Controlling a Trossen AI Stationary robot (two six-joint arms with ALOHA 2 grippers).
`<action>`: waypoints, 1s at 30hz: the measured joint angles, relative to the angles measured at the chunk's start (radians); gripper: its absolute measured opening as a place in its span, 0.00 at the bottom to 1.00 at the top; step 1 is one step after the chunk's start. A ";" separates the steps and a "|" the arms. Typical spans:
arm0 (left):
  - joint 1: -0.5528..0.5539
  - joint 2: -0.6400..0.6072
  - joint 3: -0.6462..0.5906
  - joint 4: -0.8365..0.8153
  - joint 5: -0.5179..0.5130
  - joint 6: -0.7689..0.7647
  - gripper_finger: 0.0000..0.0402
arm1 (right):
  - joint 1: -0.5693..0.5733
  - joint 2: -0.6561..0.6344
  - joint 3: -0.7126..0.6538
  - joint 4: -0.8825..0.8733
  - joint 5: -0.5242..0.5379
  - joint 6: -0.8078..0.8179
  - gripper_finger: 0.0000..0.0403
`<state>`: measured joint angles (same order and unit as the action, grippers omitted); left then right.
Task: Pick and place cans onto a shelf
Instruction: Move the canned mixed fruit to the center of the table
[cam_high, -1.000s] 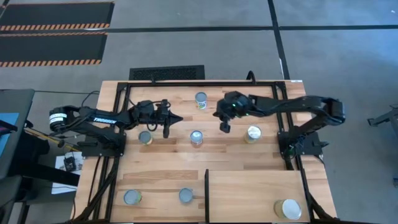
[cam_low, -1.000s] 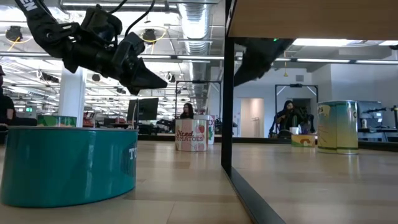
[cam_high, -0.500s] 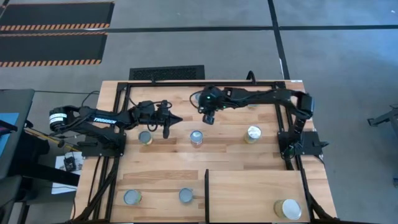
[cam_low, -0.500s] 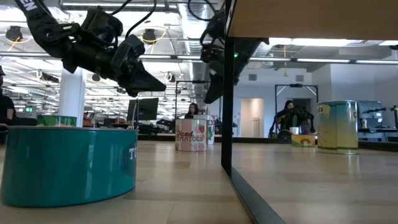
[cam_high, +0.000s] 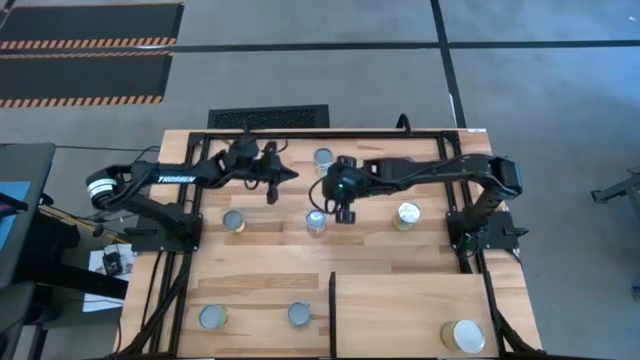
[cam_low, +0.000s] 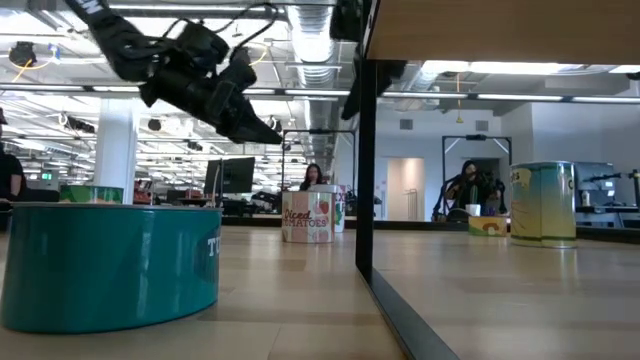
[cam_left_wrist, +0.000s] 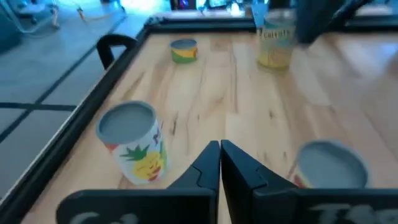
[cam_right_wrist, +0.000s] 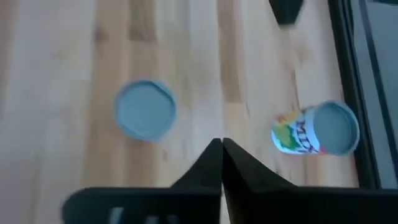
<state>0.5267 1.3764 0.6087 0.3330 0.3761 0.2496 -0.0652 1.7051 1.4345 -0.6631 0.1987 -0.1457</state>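
Several cans stand upright on the plank tabletop: one at the far middle (cam_high: 323, 158), one in the middle (cam_high: 316, 222), one left of it (cam_high: 233, 220), one to the right (cam_high: 406, 214), and two at the near edge (cam_high: 212, 317) (cam_high: 298, 315). A wider can (cam_high: 462, 335) stands on the pale shelf (cam_high: 400, 310). My left gripper (cam_high: 287, 175) is shut and empty, above the table left of the far middle can. My right gripper (cam_high: 323, 194) is shut and empty, above the table between the far middle can (cam_right_wrist: 317, 130) and the middle can (cam_right_wrist: 145, 109).
The shelf's black upright divider (cam_high: 332, 310) runs along its left edge and stands in the middle of the low view (cam_low: 366, 150). A black frame (cam_high: 300, 134) borders the table. The two gripper tips are close together over the far middle. People show in the room beyond.
My right gripper has swung toward the table's left, from just right of the far middle can to between the far middle can and the middle can. My left gripper has gone up and toward the far edge. No can has moved.
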 joint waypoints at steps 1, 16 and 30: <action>0.010 0.036 0.040 -0.014 0.022 0.030 0.00 | 0.009 -0.004 0.001 0.005 -0.010 0.015 0.03; 0.026 0.348 0.332 -0.115 -0.077 0.332 0.22 | 0.083 -0.134 -0.310 0.427 -0.079 0.140 0.03; 0.028 0.496 0.474 -0.228 -0.152 0.534 0.24 | 0.085 -0.188 -0.345 0.454 -0.074 0.130 0.04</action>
<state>0.5545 1.8728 1.0823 0.1054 0.2241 0.7835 0.0198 1.5173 1.0893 -0.2096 0.1246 -0.0158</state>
